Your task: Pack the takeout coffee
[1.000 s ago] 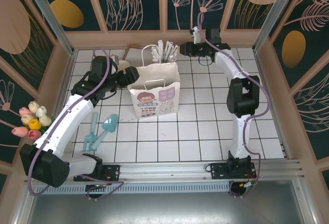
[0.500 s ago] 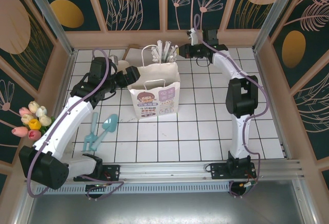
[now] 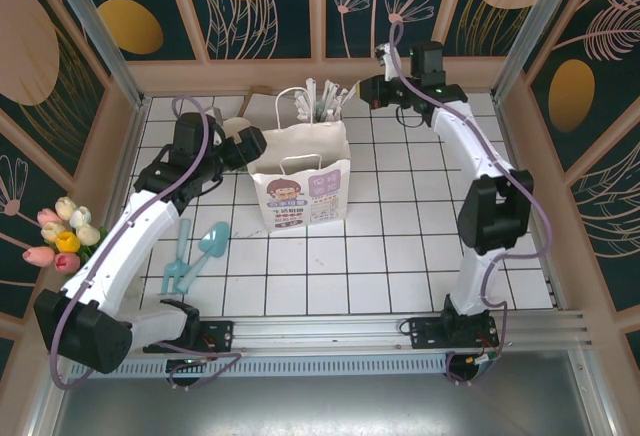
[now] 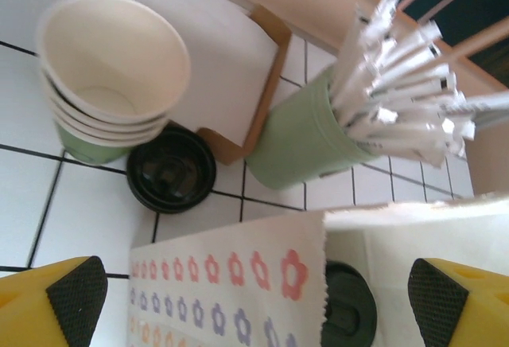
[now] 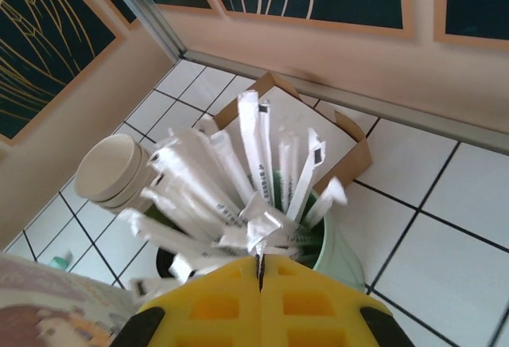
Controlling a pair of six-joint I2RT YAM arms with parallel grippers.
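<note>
The takeout coffee (image 4: 350, 306), a small dark cup under a round black plastic lid, is seen in the left wrist view down inside the white printed paper bag (image 3: 300, 181), close to the bag's flower-patterned side panel, which hides part of it. Little more than the lid can be made out. The bag is stood upright on the white tiled worktop (image 3: 400, 256), towards the far middle. The left tool (image 4: 258, 303) is held above the bag's far left corner with its yellow fingers spread wide and nothing between them. Just beyond the bag, a stack of lidless paper cups with cream insides (image 4: 111, 68) is set at the left, and a second round black lid (image 4: 171, 168) lies on the tiles touching the foot of the stack. A shallow brown cardboard tray (image 4: 266, 84) of white paper is placed behind these. To the right of the tray stands a pale green cup of white wrapped sticks (image 4: 306, 144). The right tool (image 5: 261, 275) is poised over that cup from the far right, its yellow fingers pressed together along a thin seam; whether a stick is pinched cannot be told. Two teal plastic scoops (image 3: 195, 251) lie near the left arm, and a bunch of tulips (image 3: 62, 234) is seen at the left wall.
</note>
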